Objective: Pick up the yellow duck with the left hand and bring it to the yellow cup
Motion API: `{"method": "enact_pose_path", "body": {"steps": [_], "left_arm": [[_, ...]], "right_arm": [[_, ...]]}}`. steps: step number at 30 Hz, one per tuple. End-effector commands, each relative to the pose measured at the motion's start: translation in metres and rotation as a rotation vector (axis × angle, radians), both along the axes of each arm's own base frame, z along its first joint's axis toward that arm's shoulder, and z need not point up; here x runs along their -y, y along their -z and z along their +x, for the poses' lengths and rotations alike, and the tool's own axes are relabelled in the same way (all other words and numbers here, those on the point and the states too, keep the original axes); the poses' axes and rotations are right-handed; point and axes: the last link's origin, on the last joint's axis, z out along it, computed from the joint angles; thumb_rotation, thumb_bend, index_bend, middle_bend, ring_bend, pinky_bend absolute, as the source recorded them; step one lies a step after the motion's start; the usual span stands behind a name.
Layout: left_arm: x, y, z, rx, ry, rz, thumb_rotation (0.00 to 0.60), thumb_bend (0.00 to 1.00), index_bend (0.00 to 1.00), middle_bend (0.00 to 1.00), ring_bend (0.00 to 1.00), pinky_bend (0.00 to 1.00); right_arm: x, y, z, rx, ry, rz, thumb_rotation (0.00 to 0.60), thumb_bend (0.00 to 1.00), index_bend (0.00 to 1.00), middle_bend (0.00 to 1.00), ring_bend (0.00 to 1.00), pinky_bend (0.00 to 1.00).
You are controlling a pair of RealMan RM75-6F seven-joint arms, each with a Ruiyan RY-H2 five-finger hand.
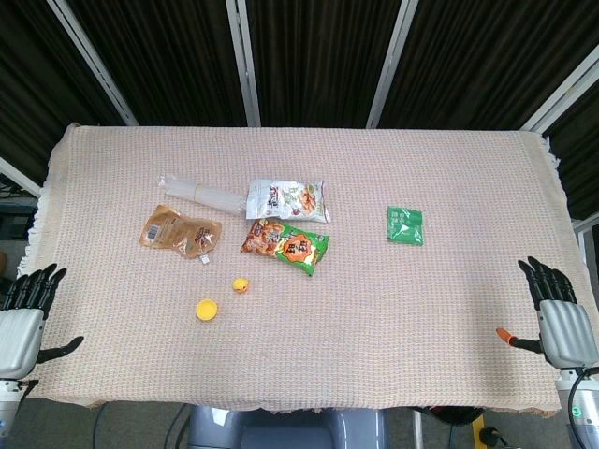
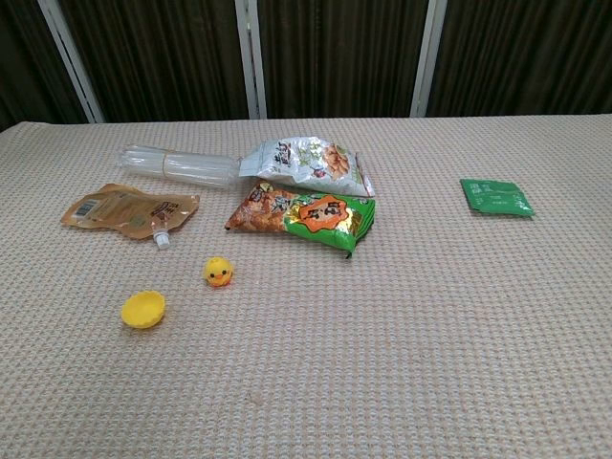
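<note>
A small yellow duck (image 1: 241, 284) (image 2: 219, 273) stands on the woven tablecloth, left of centre. The shallow yellow cup (image 1: 207, 310) (image 2: 142, 309) lies a short way nearer and to its left, apart from it. My left hand (image 1: 23, 318) hangs at the table's near left corner, fingers spread, holding nothing, far from the duck. My right hand (image 1: 559, 313) hovers at the near right edge, fingers apart and empty. Neither hand shows in the chest view.
Behind the duck lie an orange-green snack bag (image 1: 284, 243) (image 2: 304, 216), a silver snack bag (image 1: 288, 199) (image 2: 308, 163), a brown spout pouch (image 1: 179, 232) (image 2: 127, 210) and a clear plastic sleeve (image 1: 199, 192) (image 2: 175, 163). A green sachet (image 1: 405, 225) (image 2: 494, 197) sits at the right.
</note>
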Motion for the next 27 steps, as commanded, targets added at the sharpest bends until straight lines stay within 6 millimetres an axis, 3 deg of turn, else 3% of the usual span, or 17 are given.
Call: {"method": "enact_pose_path", "body": {"steps": [1,27], "left_arm": [[0.0001,0.0003,0.0002,0.001,0.002,-0.002,0.6,0.01,0.0,0.0,0.0,0.0],[-0.0076,0.0066,0.007,-0.015,0.043,-0.033,0.6,0.04,0.0,0.0,0.0,0.0]], "right_arm": [[0.0,0.0,-0.0002,-0.001,0.001,0.001,0.6,0.02,0.0,0.0,0.0,0.0],[-0.002,-0.0031,-0.0022,0.002,0.011,-0.007,0.6,0.02,0.0,0.0,0.0,0.0]]}}
